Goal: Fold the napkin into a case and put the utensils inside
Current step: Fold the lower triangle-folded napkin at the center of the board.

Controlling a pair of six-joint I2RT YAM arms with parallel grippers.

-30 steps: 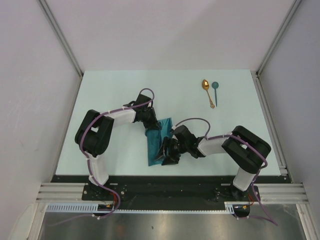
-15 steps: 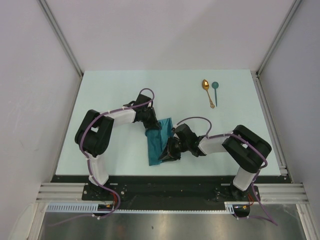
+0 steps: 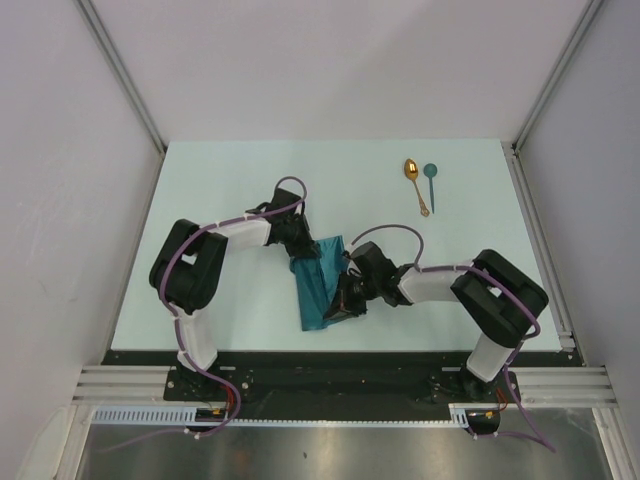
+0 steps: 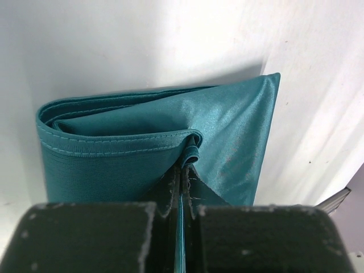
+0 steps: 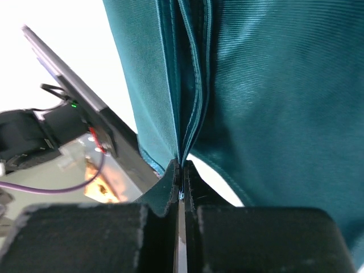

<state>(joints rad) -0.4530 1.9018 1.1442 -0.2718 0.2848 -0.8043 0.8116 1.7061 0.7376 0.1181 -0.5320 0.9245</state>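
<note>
1. Left gripper (image 4: 183, 170): its jaws are pressed together on a hemmed edge of the napkin (image 4: 142, 131), and a thin ridge of the teal cloth is pinched between the pads.
2. Right gripper (image 5: 180, 170): its jaws are likewise drawn tight, and stacked hems of the same cloth are clamped between them. In the right wrist view these layers are seen running straight away from the fingertips.
3. From above, the left gripper is seen at the far end of the napkin and the right gripper at its near right edge. Both arms are bent inward toward the middle of the table (image 3: 230, 190).
4. The napkin is folded into a narrow strip of several layers. It is laid lengthwise from far to near at a slight slant, in the near half of the table and between the two arms.
5. In the left wrist view a rounded fold is shown at the left of the cloth and a square corner at the upper right, with the white table surface beyond.
6. Past the left edge of the cloth in the right wrist view, the dark near rail of the rig and a purple cable can be made out.
7. A gold spoon (image 3: 414, 182) and a teal spoon (image 3: 431, 182) are laid side by side on the far right part of the table. Their bowls are turned toward the far edge and their handles nearly meet. Both are well apart from the napkin and the grippers.
</note>
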